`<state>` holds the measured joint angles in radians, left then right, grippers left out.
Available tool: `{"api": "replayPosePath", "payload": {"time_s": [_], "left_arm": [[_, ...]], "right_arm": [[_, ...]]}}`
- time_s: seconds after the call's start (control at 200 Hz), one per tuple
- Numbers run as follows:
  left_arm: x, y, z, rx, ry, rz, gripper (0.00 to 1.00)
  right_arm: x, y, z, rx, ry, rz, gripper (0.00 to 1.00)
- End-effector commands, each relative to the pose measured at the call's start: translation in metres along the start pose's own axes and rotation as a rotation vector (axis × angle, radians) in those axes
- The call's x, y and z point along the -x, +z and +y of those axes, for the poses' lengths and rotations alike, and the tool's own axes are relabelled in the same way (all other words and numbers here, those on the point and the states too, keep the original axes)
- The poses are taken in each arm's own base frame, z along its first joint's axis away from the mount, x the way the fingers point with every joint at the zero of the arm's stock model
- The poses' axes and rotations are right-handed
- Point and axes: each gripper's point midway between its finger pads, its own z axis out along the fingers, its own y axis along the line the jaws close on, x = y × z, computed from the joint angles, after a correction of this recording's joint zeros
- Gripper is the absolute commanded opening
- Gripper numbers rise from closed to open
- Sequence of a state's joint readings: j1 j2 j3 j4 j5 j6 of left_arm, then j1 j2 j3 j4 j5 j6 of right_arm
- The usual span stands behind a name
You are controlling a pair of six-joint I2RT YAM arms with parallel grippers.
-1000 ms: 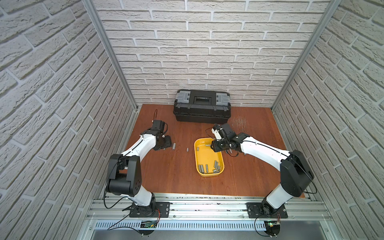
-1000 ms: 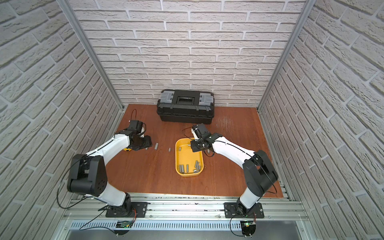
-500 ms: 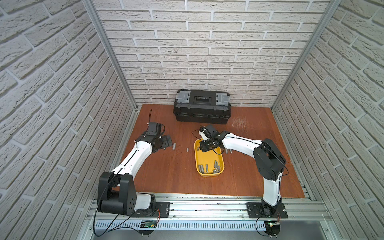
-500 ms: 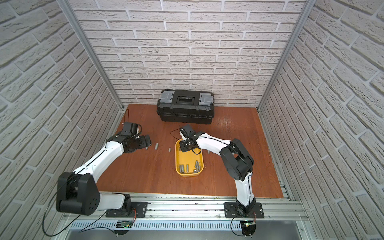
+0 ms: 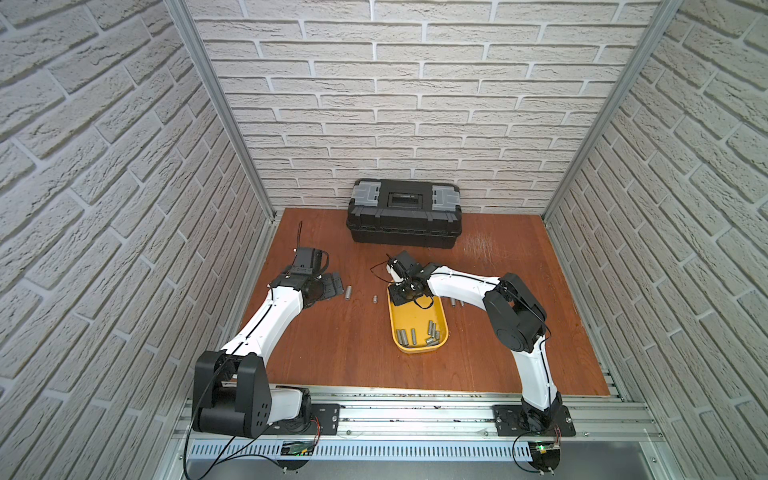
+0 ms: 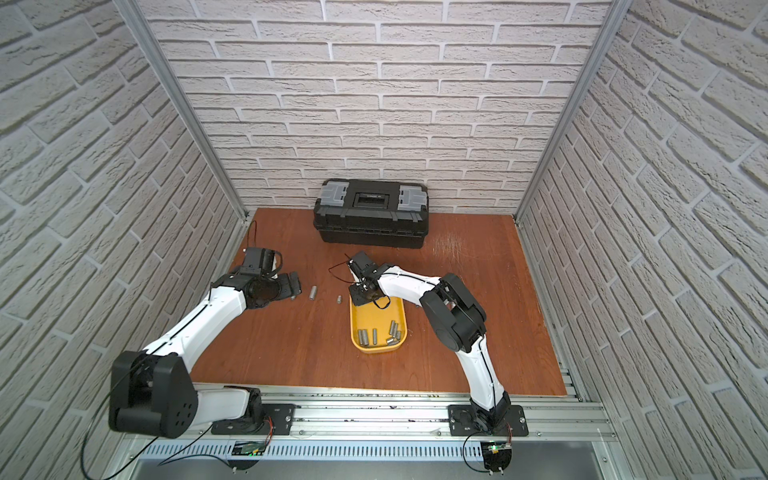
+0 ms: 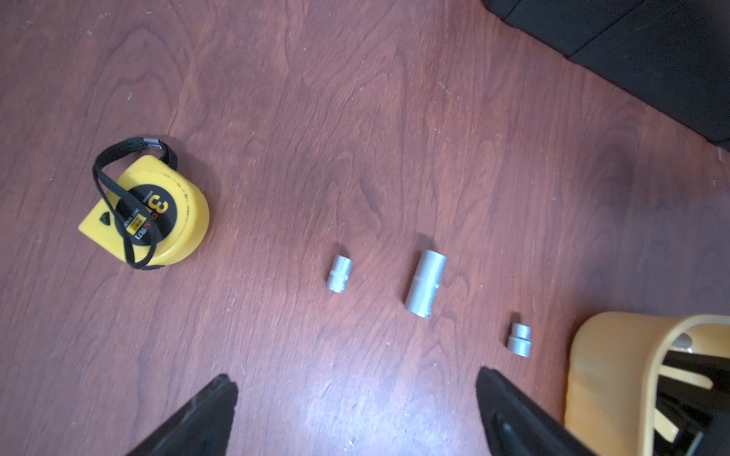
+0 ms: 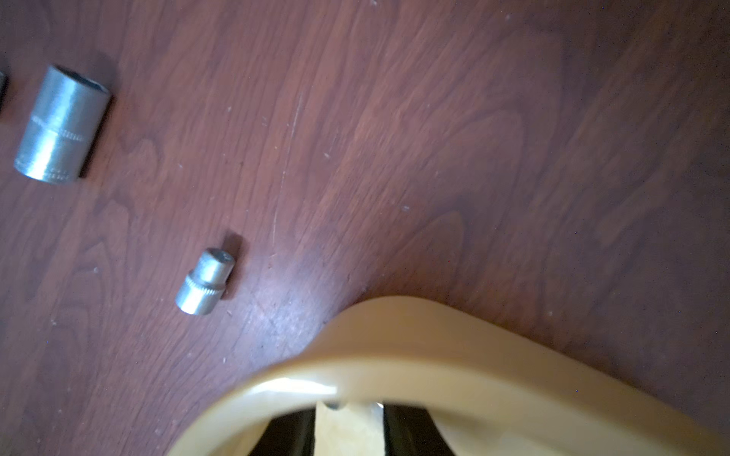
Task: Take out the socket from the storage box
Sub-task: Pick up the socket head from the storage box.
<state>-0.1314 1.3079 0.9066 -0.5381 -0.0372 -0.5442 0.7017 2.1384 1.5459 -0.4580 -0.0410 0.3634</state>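
The storage box [image 5: 417,350] [image 6: 376,350] is a shallow yellow tray in the middle of the table, with several grey sockets [image 5: 415,335] [image 6: 376,336] lying at its near end. My right gripper [image 5: 405,293] [image 6: 363,296] is lowered into the tray's far end. In the right wrist view its jaws stand a narrow gap apart behind the tray rim [image 8: 434,335]. The rim hides their tips, so a grip does not show. My left gripper [image 5: 334,286] [image 7: 355,395] hangs open and empty over the table, left of three loose sockets [image 7: 425,289].
A black toolbox [image 5: 405,218] [image 6: 372,220] stands shut against the back wall. A yellow tape measure [image 7: 146,209] lies left of the loose sockets. Two more sockets [image 5: 456,302] lie just right of the tray. Brick walls close in both sides.
My right gripper has moved left to the tray's far end and gone down into it, jaws narrowing. My left gripper has opened wide and has risen a little.
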Motion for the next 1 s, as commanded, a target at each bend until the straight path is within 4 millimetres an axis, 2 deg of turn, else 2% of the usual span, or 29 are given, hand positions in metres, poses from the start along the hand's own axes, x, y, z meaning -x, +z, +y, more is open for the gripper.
{"api": "replayPosePath", "payload": {"time_s": [0.0, 0.395, 0.545, 0.645, 0.755, 0.775, 0.81, 0.915, 0.995], "left_arm": [[0.001, -0.004, 0.0, -0.004, -0.004, -0.028, 0.98], [0.002, -0.01, -0.004, -0.032, -0.009, -0.04, 0.98], [0.003, -0.013, -0.006, -0.04, -0.004, -0.043, 0.98], [0.004, -0.016, -0.011, -0.055, 0.011, -0.05, 0.98], [0.006, -0.019, -0.018, -0.072, 0.028, -0.056, 0.98], [0.006, -0.019, -0.019, -0.073, 0.029, -0.057, 0.98], [0.007, -0.019, -0.021, -0.077, 0.033, -0.056, 0.98], [0.007, -0.019, -0.026, -0.085, 0.044, -0.054, 0.98], [0.008, -0.019, -0.031, -0.095, 0.053, -0.056, 0.98]], "right_arm": [[-0.008, 0.008, -0.004, -0.049, -0.003, 0.032, 0.29], [-0.021, 0.014, -0.021, -0.133, -0.021, 0.078, 0.16], [-0.017, 0.003, -0.015, -0.102, -0.017, 0.058, 0.12], [-0.005, -0.021, -0.008, -0.075, -0.021, 0.008, 0.12], [0.011, -0.057, -0.004, -0.059, -0.032, -0.067, 0.12], [0.018, -0.075, -0.002, -0.051, -0.034, -0.104, 0.12], [0.022, -0.09, -0.002, -0.051, -0.036, -0.132, 0.12], [0.025, -0.13, -0.016, -0.066, -0.008, -0.2, 0.12], [0.013, -0.149, -0.038, -0.09, 0.042, -0.221, 0.12]]}}
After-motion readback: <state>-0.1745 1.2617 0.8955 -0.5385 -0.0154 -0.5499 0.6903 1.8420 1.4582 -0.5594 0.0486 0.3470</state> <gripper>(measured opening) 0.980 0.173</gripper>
